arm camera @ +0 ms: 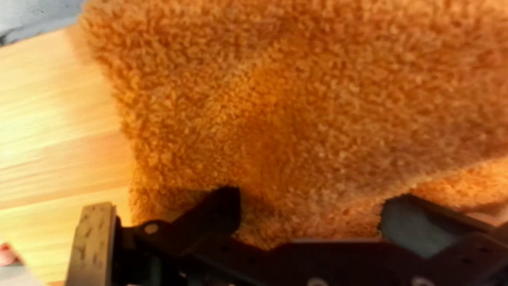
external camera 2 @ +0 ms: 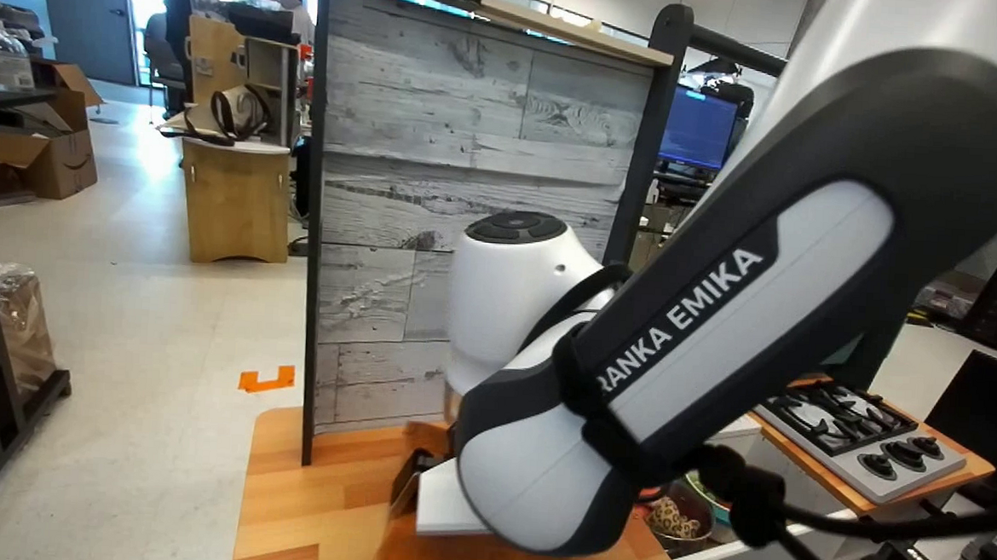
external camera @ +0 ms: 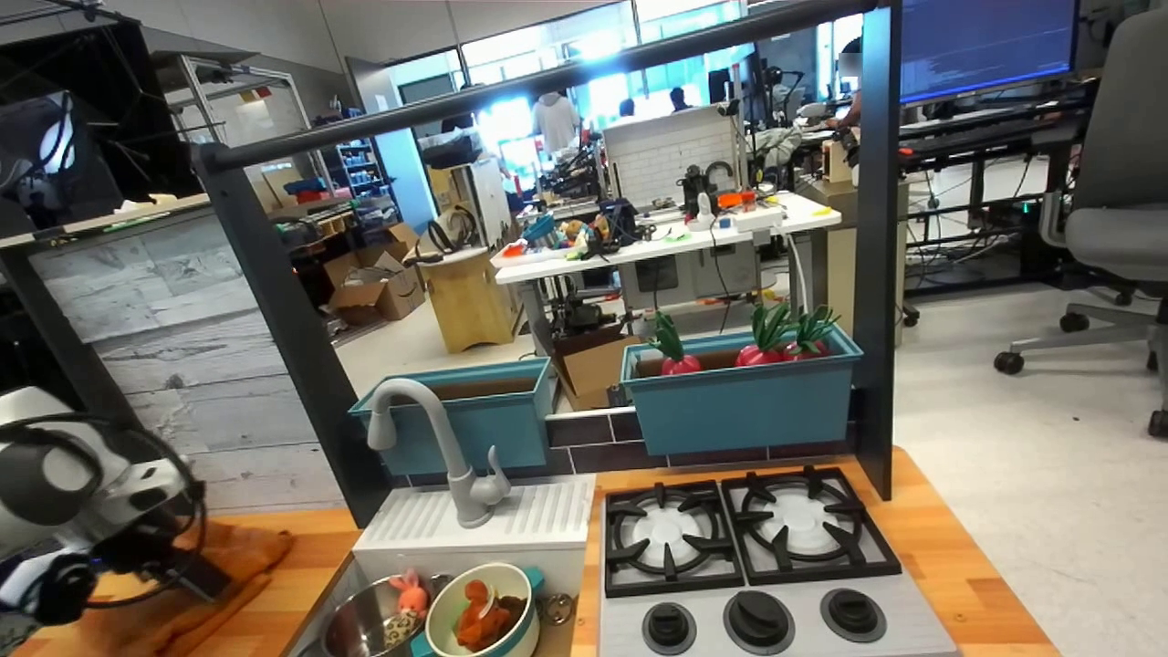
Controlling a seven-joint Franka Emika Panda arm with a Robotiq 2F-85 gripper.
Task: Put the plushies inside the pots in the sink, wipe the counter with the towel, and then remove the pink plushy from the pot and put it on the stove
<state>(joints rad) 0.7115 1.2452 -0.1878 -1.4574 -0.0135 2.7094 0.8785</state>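
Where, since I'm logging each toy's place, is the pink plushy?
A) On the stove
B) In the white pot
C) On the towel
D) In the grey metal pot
D: in an exterior view the pink plushy shows inside the grey metal pot, right by a leopard-spotted plushy.

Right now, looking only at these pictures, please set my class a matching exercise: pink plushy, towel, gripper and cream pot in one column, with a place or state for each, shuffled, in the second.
Column 1
1. pink plushy
2. towel
3. gripper
4. cream pot

Column 2
A. fitted with teal handles
B. in the metal pot
C. jaws standing open
D. lying on the wooden counter

Right pairs: 1-B; 2-D; 3-C; 4-A
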